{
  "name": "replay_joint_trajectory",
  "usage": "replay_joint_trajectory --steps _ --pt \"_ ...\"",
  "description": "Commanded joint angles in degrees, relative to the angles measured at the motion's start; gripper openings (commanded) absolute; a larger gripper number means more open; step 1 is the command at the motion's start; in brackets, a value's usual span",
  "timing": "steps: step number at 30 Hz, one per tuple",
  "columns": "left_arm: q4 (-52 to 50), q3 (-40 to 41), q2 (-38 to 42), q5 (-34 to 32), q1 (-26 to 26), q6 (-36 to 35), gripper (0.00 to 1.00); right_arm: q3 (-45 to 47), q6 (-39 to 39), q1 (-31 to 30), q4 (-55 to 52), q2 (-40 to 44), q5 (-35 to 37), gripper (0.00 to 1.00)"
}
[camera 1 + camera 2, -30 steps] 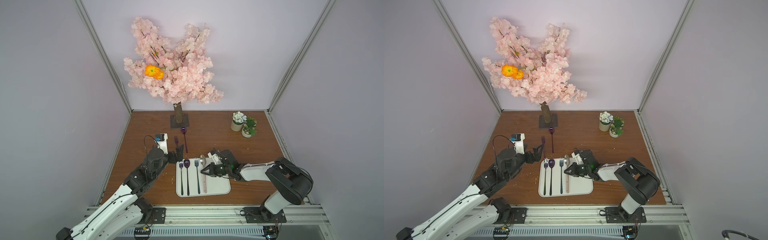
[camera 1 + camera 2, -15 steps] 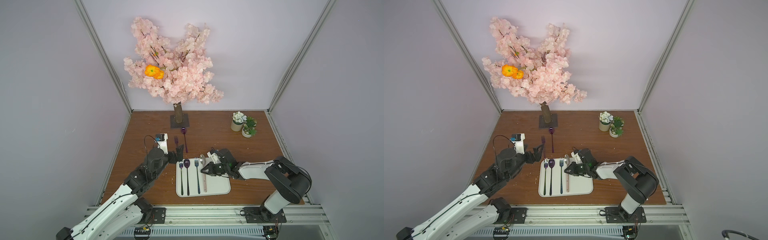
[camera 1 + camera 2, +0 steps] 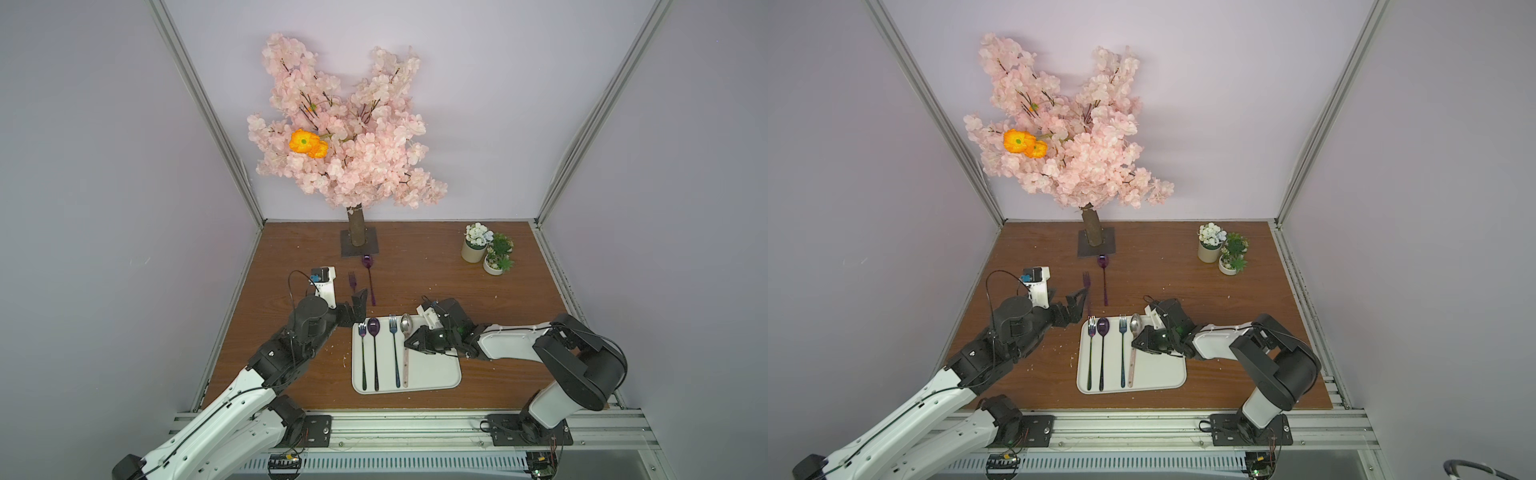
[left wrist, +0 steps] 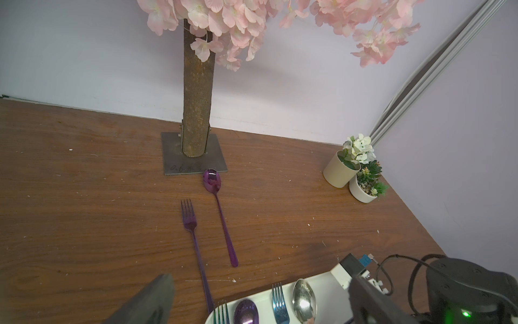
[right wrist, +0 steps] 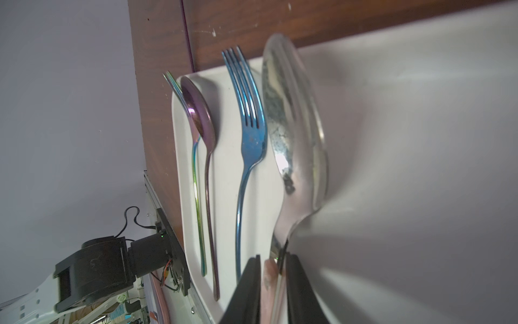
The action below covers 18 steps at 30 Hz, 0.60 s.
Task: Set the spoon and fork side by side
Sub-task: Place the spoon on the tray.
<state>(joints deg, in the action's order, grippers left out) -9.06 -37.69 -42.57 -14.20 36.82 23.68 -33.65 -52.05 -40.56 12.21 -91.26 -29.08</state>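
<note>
Left arm (image 3: 224, 411) and right arm (image 3: 511, 347): white links, black joints. Black cable (image 3: 289, 286) loops at left wrist; green LED (image 4: 465, 313) on right.

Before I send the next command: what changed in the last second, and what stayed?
The right gripper has eased its jaws apart around the handle of the silver spoon, letting it go; the spoon lies on the tray beside the blue fork. The arm barely shifted. Unchanged: the left gripper, open and still; the rainbow fork and dark spoon on the tray; the purple fork and purple spoon on the table.
</note>
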Motion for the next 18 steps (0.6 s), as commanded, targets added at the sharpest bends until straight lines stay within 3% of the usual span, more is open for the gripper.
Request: replay_joint_trajectory --steps 1,13,18 --pt "-0.5 0.6 0.5 -0.3 -0.5 -0.4 0.99 -0.1 1.3 -0.4 -2.8 2.7 2.6 0.20" --pt "-0.3 0.8 1.4 -1.4 -0.5 0.4 0.99 -7.1 8.6 -2.0 -20.1 8.1 13.2 0.29" --pt "-0.3 0.8 1.4 -2.1 -0.5 0.6 0.99 -15.9 11.4 -8.5 -33.8 5.8 26.4 0.47"
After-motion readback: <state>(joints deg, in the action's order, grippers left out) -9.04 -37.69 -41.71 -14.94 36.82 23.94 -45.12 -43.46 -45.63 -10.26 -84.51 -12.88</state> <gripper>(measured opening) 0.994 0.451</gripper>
